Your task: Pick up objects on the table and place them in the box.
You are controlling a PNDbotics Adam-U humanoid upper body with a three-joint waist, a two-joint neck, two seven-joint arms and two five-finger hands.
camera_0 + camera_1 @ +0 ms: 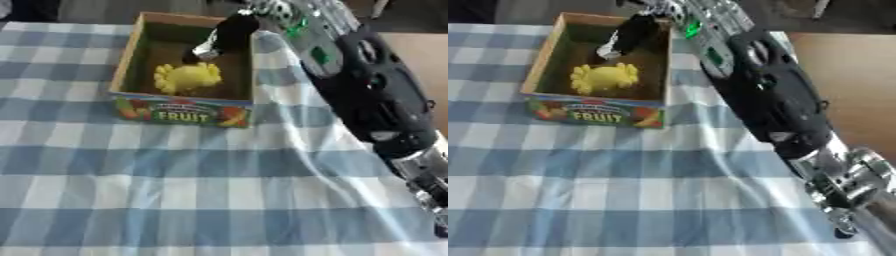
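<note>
A yellow lumpy toy lies inside the open "FRUIT" box.

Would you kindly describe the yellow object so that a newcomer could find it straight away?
On the blue-and-white checked tablecloth stands an open cardboard box whose front reads FRUIT. The yellow object lies on its floor, just below the right hand reaching in. It is the only bright yellow, lobed thing there; the hand is black and silver.

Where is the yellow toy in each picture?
Left eye view: the yellow toy lies inside the box, upper middle, left of centre.
Right eye view: same toy, further left, upper left.
Shared landmark: the FRUIT label on the box's front, just below the toy.
</note>
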